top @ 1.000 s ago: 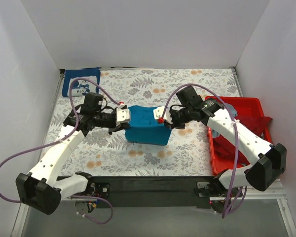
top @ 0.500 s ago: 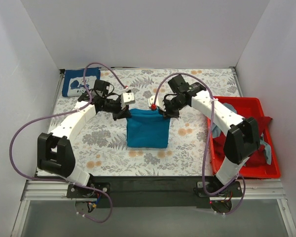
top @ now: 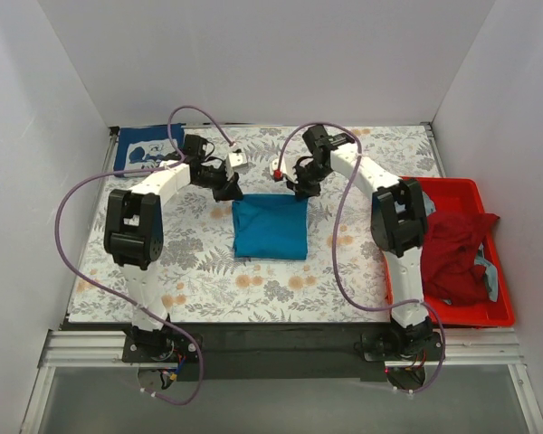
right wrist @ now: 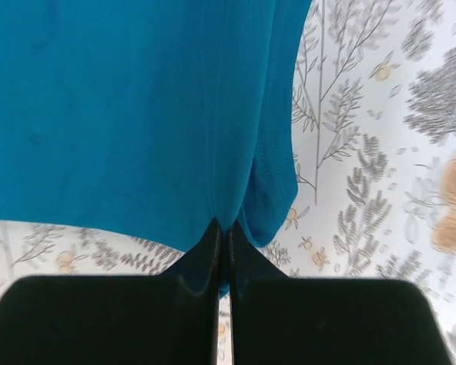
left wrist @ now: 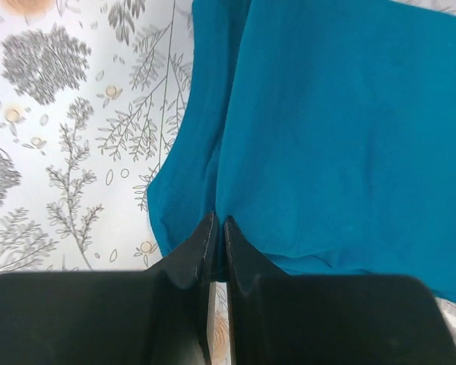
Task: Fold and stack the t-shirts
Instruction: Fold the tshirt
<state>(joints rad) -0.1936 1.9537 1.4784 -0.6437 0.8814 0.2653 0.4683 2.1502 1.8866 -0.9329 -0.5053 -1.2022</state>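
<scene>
The teal-blue t-shirt [top: 270,229] lies folded into a rectangle in the middle of the table. My left gripper [top: 233,194] is shut on its far left corner [left wrist: 213,205]. My right gripper [top: 300,192] is shut on its far right corner [right wrist: 228,205]. Both hold the far edge low over the table. The navy t-shirt with white graphic [top: 145,150] lies folded at the far left corner. A dark red t-shirt [top: 452,253] and a pale blue-grey one [top: 487,269] lie in the red bin.
The red plastic bin [top: 448,188] stands along the table's right edge. The table carries a floral cloth [top: 190,271]. White walls close in the left, back and right sides.
Both grippers have carried the teal t-shirt's gripped edge away from me toward the back, and the shirt now lies flatter and farther back. Both arms are stretched out.
</scene>
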